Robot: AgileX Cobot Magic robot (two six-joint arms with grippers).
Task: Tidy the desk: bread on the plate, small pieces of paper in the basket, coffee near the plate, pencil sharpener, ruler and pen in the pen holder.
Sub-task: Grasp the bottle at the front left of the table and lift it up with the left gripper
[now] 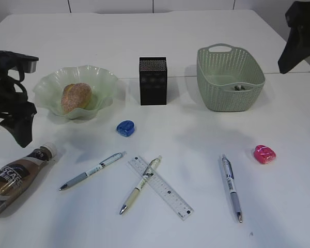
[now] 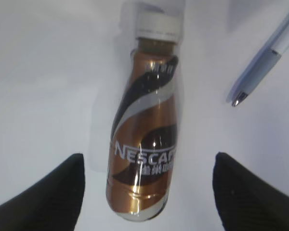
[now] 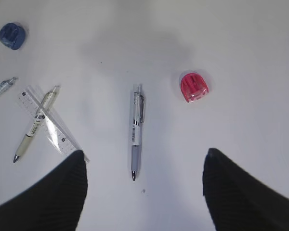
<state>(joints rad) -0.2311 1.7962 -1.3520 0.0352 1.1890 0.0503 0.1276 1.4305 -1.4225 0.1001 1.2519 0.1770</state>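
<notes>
The coffee (image 1: pixel 15 177) bottle lies on its side at the front left. It fills the left wrist view, coffee (image 2: pixel 147 130), between the wide-open fingers of my left gripper (image 2: pixel 149 159), which hangs above it without touching. The bread (image 1: pixel 75 96) sits on the green wavy plate (image 1: pixel 106 82). Three pens (image 1: pixel 93 170) (image 1: pixel 140 185) (image 1: pixel 231 187), a clear ruler (image 1: pixel 165 192), a blue pencil sharpener (image 1: pixel 126 128) and a pink one (image 1: pixel 264 154) lie on the table. My right gripper (image 3: pixel 144 156) is open and empty, high above a pen (image 3: pixel 137 132). Small grey bits (image 1: pixel 241 87) lie in the basket (image 1: pixel 230 77).
The black pen holder (image 1: pixel 153 81) stands at the back middle, between plate and basket. One pen lies across the ruler (image 3: pixel 53 125). In the exterior view the left gripper (image 1: pixel 13 111) is at the left edge and the right gripper (image 1: pixel 298 39) at the top right.
</notes>
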